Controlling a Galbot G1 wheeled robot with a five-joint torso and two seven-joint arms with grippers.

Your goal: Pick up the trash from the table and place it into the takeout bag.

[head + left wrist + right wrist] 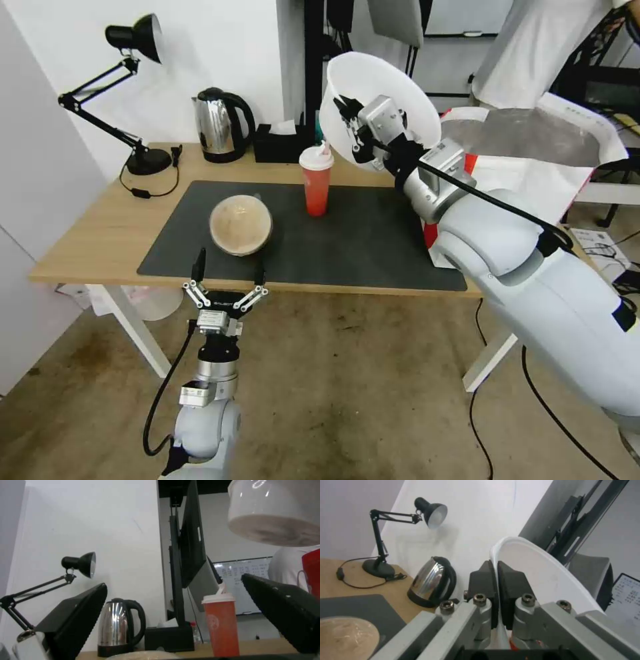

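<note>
Head view. Landmark: the dark grey mat (pixel 347 233) on the table (pixel 100 227).
- Right gripper (pixel 353 130): raised above the mat's far right corner, fingers clamped on the rim of the wide white bowl (pixel 377 93), which is tilted steeply with its inside toward you.
- Takeout bag (pixel 533 153): just off the mat's right edge, mouth open, foil lining showing.
- Red drink cup (pixel 316 180): upright on the mat's far middle.
- Beige bowl (pixel 241 225): on the mat's left half, near the front edge.
- Left gripper (pixel 227 283): just off the mat's front edge, before the beige bowl, fingers spread wide and holding nothing.

Left wrist view.
- Two black fingers (pixel 76 620) stand well apart; the cup (pixel 221 627) is seen between them, the white bowl (pixel 273 515) aloft.

Right wrist view.
- Pads (pixel 486 582) pinch the white bowl's rim (pixel 546 572) from both sides.

Step in hand, as you may judge it: first item lifted, in transit to the bag. The next move calls for carrying the bowl rightward over the bag's mouth and lowering before release; any contents could spill at this tilt.
</note>
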